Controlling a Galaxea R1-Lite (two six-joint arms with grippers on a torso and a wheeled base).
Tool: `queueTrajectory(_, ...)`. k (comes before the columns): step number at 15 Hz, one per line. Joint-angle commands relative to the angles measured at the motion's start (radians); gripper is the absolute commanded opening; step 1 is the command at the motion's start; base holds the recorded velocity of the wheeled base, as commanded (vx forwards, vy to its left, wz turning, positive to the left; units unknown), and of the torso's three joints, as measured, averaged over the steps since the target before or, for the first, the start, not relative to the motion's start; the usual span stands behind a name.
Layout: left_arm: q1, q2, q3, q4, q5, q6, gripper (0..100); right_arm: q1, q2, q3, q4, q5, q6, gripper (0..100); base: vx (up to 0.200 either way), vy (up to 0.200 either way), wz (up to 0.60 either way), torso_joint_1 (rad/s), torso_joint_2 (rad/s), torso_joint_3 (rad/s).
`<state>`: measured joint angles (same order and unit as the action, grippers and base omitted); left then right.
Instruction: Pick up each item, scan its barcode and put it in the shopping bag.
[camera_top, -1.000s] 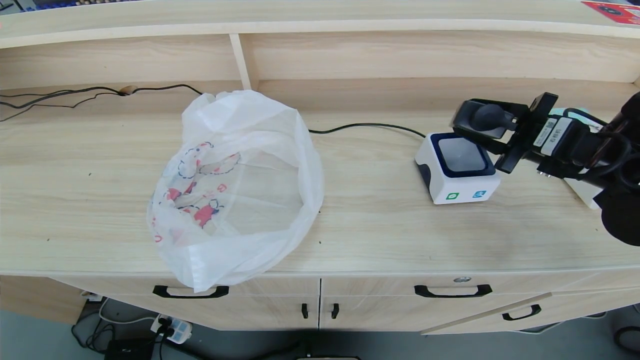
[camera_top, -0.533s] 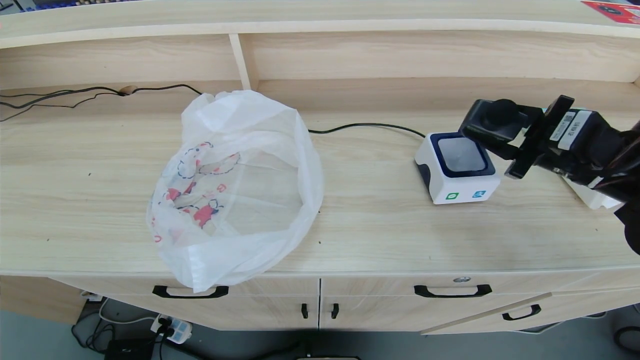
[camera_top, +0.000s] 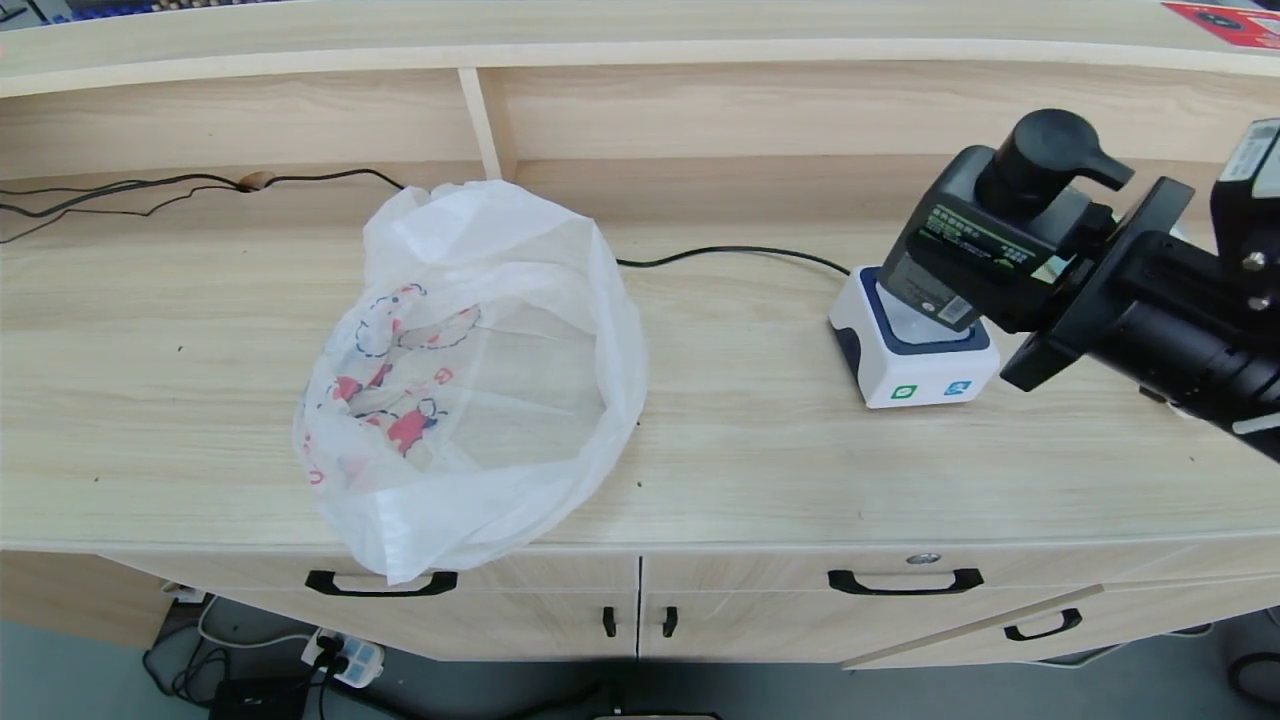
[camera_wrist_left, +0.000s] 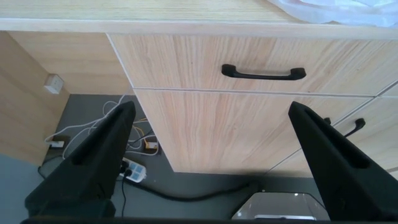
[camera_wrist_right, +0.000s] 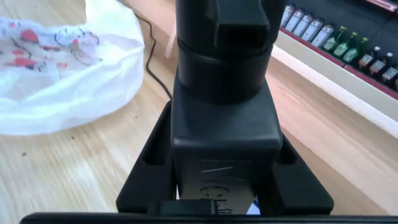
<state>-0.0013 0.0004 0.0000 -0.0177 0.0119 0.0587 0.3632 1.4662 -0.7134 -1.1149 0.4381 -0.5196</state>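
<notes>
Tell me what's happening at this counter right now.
The right gripper holds a black bottle tilted just above the white scanner. The shopping bag lies open farther left on the counter. The left gripper hangs open below the counter's edge, in front of a drawer.

Camera layout
Head camera is looking down on the counter (camera_top: 760, 450); right wrist is sharing the shopping bag (camera_wrist_right: 62, 81), left wrist the drawer (camera_wrist_left: 186, 62).
</notes>
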Motion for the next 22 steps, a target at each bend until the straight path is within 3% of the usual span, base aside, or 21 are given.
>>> queueTrajectory(1,0.0,0.0,0.0,-0.001,0.0,-0.005,100,0.042,-0.032,-0.012,-0.002,-0.033,0.049,0,0.0,0.0,0.0,0.0,0.0,0.0)
queueTrajectory(6,0.0,0.0,0.0,-0.001,0.0,-0.008,100,0.053,-0.11,0.092,0.001,-0.24,0.325,0,0.0,0.0,0.0,0.0,0.0,0.0)
queueTrajectory(12,0.0,0.0,0.0,0.001,0.0,-0.01,100,0.049,-0.124,0.14,0.001,-0.24,0.352,0,-0.167,0.167,0.0,0.005,0.0,0.001)
queueTrajectory(17,0.0,0.0,0.0,-0.001,0.0,-0.01,100,0.048,-0.122,0.138,0.006,-0.239,0.355,0,0.0,0.04,0.0,-0.002,0.0,0.0)
queueTrajectory(22,0.0,0.0,0.0,-0.001,0.0,-0.008,100,0.049,-0.113,0.126,0.009,-0.239,0.355,0,0.0,0.0,0.6,0.009,0.0,0.002)
